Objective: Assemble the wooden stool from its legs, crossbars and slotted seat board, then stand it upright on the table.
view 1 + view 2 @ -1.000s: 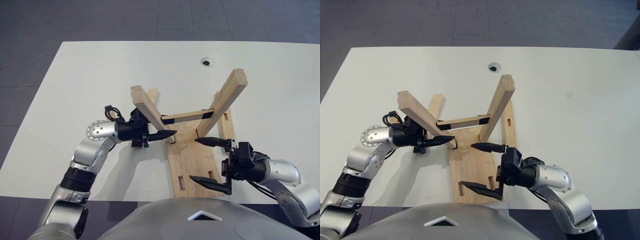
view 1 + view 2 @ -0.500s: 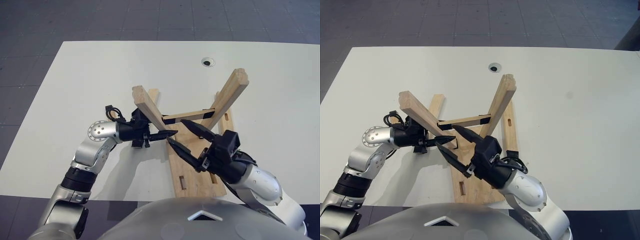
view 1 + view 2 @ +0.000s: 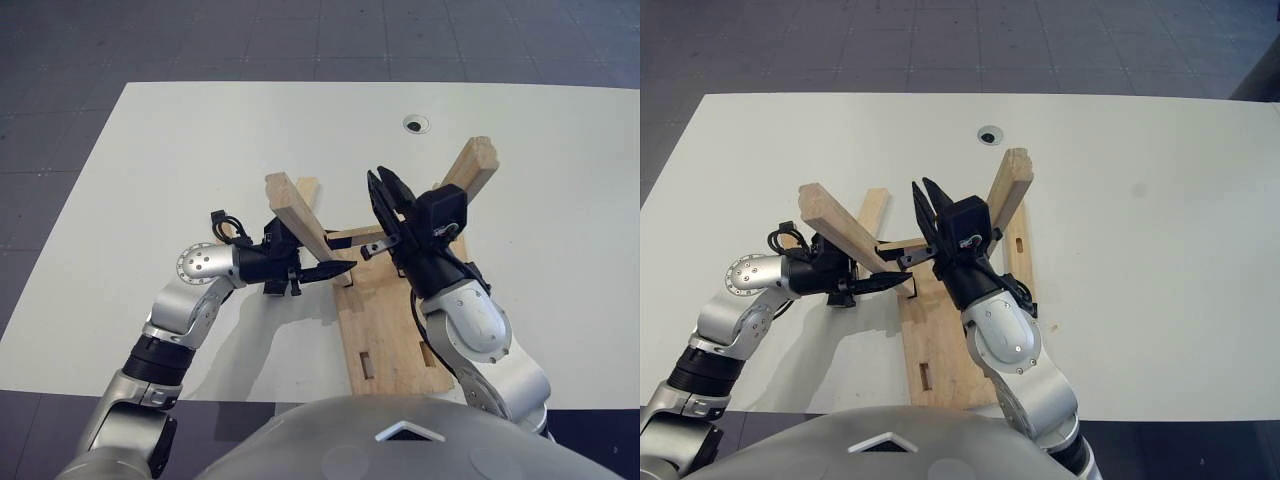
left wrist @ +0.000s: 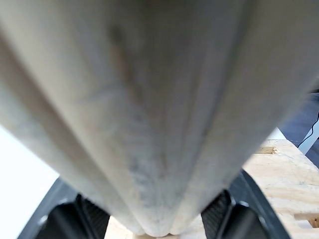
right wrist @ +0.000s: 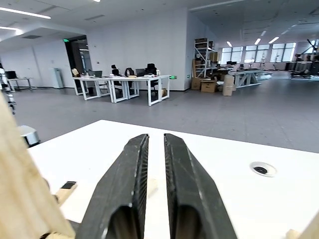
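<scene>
The slotted seat board (image 3: 385, 325) lies flat on the white table (image 3: 170, 150). Two wooden legs rise from it at a slant, the left leg (image 3: 290, 205) and the right leg (image 3: 468, 168), joined by a crossbar (image 3: 345, 236) with black ends. My left gripper (image 3: 338, 268) is shut on the left leg low down; in the left wrist view the leg (image 4: 149, 99) sits between the black pads (image 4: 94, 214). My right gripper (image 3: 383, 188) is raised over the crossbar between the legs, pointing away from me, shut with nothing in it (image 5: 154, 142).
Two more wooden pieces lie flat behind the legs, one at the left (image 3: 308, 188) and a slotted one at the right (image 3: 456, 243). A round cable hole (image 3: 414, 124) sits farther back. Bare table lies beyond these pieces at the left and right.
My right arm swung up from the table's front edge, across the seat board, to above the crossbar, and its fingers went from wide open to shut. The left gripper and the stool kept still.
</scene>
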Tool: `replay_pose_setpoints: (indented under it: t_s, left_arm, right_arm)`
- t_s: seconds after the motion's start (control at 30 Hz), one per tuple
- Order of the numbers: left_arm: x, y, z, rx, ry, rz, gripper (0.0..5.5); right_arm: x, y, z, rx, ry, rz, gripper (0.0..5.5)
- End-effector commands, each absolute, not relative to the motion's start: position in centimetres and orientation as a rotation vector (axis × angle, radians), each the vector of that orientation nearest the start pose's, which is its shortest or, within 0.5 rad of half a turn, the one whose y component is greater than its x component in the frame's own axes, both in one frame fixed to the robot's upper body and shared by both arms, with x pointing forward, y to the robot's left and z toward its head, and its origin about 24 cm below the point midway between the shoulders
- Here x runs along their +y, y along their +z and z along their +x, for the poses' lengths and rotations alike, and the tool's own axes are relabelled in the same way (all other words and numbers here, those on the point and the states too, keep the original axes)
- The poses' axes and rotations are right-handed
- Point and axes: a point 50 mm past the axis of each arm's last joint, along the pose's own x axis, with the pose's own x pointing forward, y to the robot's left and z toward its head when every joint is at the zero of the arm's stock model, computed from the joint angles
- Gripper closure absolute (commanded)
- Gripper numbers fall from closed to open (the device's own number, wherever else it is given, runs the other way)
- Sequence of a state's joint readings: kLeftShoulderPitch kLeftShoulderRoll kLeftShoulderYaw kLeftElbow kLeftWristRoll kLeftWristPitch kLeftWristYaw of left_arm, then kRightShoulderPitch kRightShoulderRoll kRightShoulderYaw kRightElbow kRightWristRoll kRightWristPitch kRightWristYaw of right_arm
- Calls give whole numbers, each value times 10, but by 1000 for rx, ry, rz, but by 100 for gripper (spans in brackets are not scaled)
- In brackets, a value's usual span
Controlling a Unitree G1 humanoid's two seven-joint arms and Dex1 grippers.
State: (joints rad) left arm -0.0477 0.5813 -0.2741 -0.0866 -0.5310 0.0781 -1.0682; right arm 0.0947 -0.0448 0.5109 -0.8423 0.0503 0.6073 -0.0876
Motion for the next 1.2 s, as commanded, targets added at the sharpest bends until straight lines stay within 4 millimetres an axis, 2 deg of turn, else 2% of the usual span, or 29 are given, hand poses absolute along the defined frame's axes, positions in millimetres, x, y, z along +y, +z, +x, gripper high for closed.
replay_pose_setpoints:
  t_s: [0.03,0.1,0.17,0.23,0.33,0.4,0.63,0.8,1.07,1.2]
  left_arm:
    - [163,-13,174,658,-1294,106,345]
    - [163,-14,174,677,-1296,123,345]
    - [164,-13,174,687,-1299,134,345]
    - [164,-13,173,701,-1304,145,345]
    - [164,-14,171,720,-1310,153,345]
    - [164,-15,169,723,-1313,156,345]
    - [161,-19,160,768,-1358,175,345]
    - [153,-43,148,872,-1286,176,345]
    - [157,-57,148,970,-1216,213,345]
    - [158,-55,152,960,-1207,222,345]
  right_arm:
    - [-57,167,188,-176,367,32,495]
    - [-58,170,188,-185,357,28,495]
    - [-56,163,185,-151,364,23,495]
    - [-53,146,181,-73,380,3,495]
    - [-52,107,176,104,394,-23,495]
    - [-54,89,174,186,383,-15,495]
    - [-49,70,171,253,387,29,495]
    - [-43,71,170,244,412,44,495]
    - [-42,78,171,209,419,62,495]
    - [-46,132,179,-14,418,93,495]
